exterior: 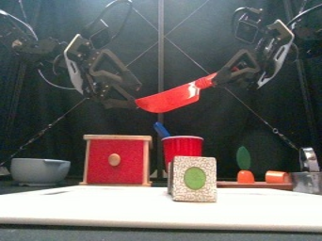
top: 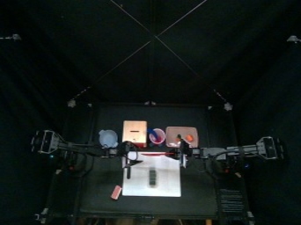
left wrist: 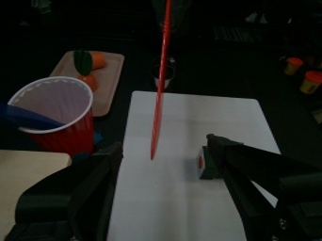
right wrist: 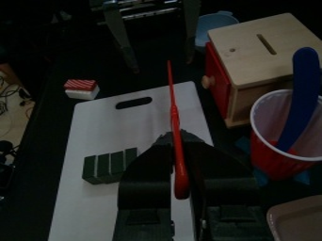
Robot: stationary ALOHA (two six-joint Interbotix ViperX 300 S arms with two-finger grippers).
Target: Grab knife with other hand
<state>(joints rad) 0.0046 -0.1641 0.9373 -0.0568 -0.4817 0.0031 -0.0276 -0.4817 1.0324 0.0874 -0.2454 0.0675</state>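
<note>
A red knife [exterior: 176,94] hangs tilted in the air, blade tip lower than its handle, above the table, between the two arms. My right gripper [exterior: 224,77] is shut on its handle end; in the right wrist view the knife [right wrist: 174,113] runs straight out from my right gripper [right wrist: 176,162]. My left gripper [exterior: 116,94] stands wide open at the blade end. In the left wrist view the knife [left wrist: 160,85] shows as a thin red line whose tip ends just ahead of the gap of my left gripper [left wrist: 164,158], touching neither jaw.
Below lies a white cutting board [right wrist: 113,132] with a dark green block [right wrist: 111,165]. Behind it stand a red cup [exterior: 183,148] holding a blue utensil [right wrist: 302,89], a red wooden box [exterior: 117,158], a grey bowl [exterior: 38,169] and a tray [left wrist: 107,66] of toy food.
</note>
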